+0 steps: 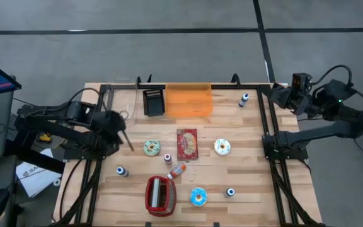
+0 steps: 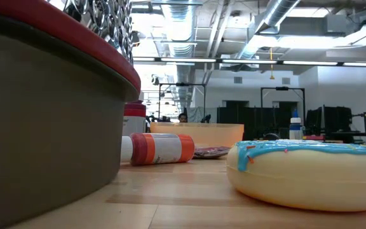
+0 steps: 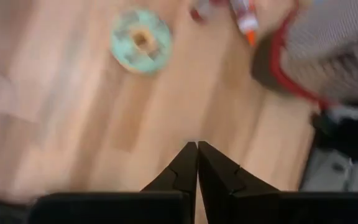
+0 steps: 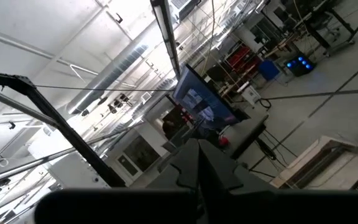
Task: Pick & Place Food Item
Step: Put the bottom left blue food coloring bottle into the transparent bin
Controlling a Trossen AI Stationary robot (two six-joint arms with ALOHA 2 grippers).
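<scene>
Wooden surface (image 1: 251, 157) with both arms at its edges; nothing has been lifted yet, so the step in hand reads as the approach to a food item.

Red-rimmed basket (image 1: 161, 193): ahead of the left gripper and off to one side, by the near edge. It is the likely receiver, though the task names no destination. Its wall fills the left of the low view, so any lowering into it should come from above, clear of the rim.

Orange bin (image 1: 188, 101): at the far edge, well apart from both grippers; another possible receiver.

Snack packet (image 1: 186, 144): flat on the boards, beyond the green doughnut as seen from the left gripper.

Green-iced doughnut (image 1: 152, 147): the food item nearest the left gripper, just ahead of its tips and not touched. To take it well, the fingers must spread before descending, straddle the ring squarely and close on opposite sides; a soft ring would probably slip from an off-centre pinch.

Blue-iced doughnut (image 1: 198, 197) and white-iced doughnut (image 1: 222, 147): farther out, well apart from either gripper.

Orange-labelled bottle (image 1: 177, 170): lying on its side between the doughnuts; keep the sweep clear of it.

Left gripper (image 1: 128, 144): fingers pressed together, holding nothing, hovering over bare boards.

Right gripper (image 4: 199, 163): fingers pressed together, empty, parked off the surface's far right corner, pointing into the room.
</scene>
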